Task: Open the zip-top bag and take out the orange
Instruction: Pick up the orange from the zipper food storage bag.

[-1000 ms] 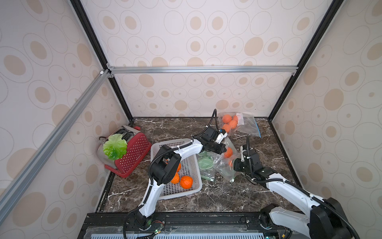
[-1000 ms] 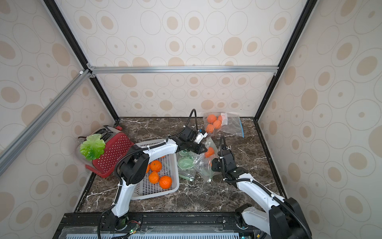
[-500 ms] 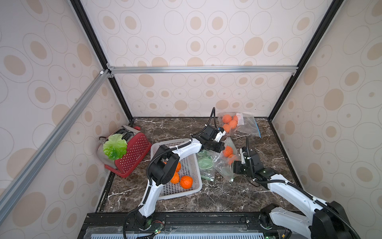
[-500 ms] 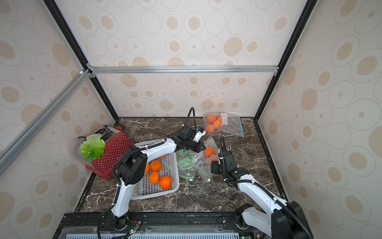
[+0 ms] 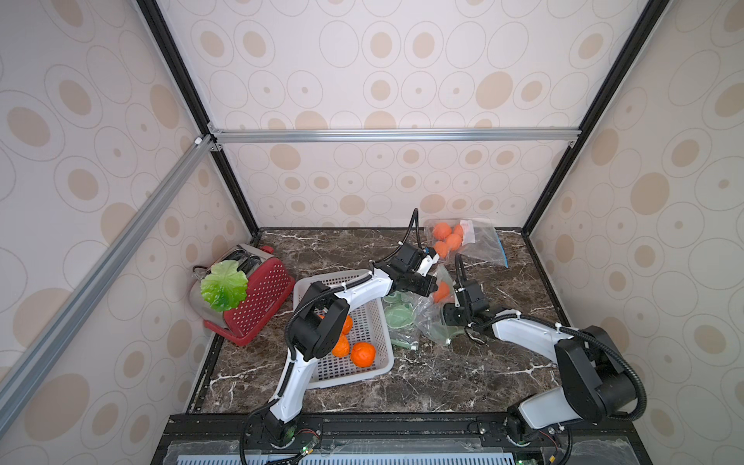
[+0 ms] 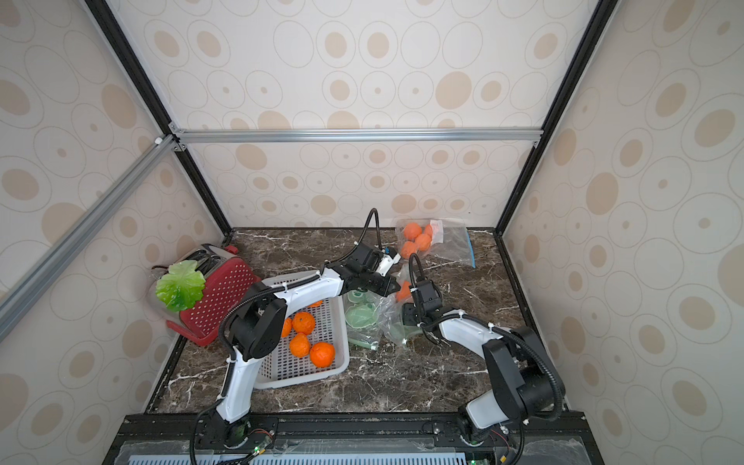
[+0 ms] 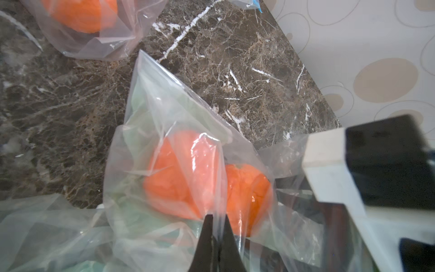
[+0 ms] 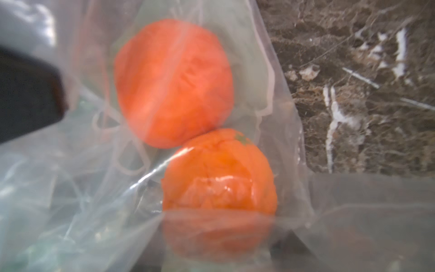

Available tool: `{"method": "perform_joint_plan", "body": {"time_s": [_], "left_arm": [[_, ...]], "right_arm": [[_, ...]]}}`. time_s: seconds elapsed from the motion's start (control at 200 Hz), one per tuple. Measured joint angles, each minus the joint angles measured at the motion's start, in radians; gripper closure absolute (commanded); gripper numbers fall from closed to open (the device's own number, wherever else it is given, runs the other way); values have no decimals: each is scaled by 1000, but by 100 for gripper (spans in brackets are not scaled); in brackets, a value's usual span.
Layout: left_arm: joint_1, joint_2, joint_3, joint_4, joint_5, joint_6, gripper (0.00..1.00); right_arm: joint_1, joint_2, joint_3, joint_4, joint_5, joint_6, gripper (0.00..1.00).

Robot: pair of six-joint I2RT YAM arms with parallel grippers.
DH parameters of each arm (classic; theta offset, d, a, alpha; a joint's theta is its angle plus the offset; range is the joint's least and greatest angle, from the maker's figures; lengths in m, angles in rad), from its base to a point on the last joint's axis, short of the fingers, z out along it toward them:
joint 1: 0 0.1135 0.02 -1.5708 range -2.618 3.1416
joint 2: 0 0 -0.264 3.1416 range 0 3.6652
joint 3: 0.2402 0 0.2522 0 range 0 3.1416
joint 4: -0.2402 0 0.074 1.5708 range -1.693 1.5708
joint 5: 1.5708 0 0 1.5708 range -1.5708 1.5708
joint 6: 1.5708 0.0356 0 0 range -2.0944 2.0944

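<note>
On the marble surface [image 7: 235, 70], the left gripper [image 7: 217, 217] was pinching a fold of the clear bag [image 7: 164, 113], two oranges [image 7: 181, 174] lying just beyond its tips. The right gripper [image 5: 447, 313] sat close beside them against the bag; it was spread.

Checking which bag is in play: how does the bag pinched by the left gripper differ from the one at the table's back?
The pinched bag is crumpled, held by the shut left gripper; the back bag lies flat, untouched. Two oranges show through the pinched bag, at least three through the back bag. A blue zip strip shows on the back bag, none visibly on the pinched bag. Both are clear plastic.
</note>
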Motion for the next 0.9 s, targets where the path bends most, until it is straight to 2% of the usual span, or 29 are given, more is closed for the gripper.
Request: {"method": "perform_joint_plan", "body": {"time_s": [0.095,0.19,0.521,0.901], "left_arm": [[1,0,0,0,0,0,100],[1,0,0,0,-1,0,100],[1,0,0,-11,-15,2,100],[5,0,0,-24,-55,5,100]], "right_arm": [[-1,7,0,17,-10,2,51],[-2,-16,-7,14,-22,5,55],[-2,-412,-69,-118,-132,-5,57],[-2,-686,-132,-279,-260,-14,57]]}}
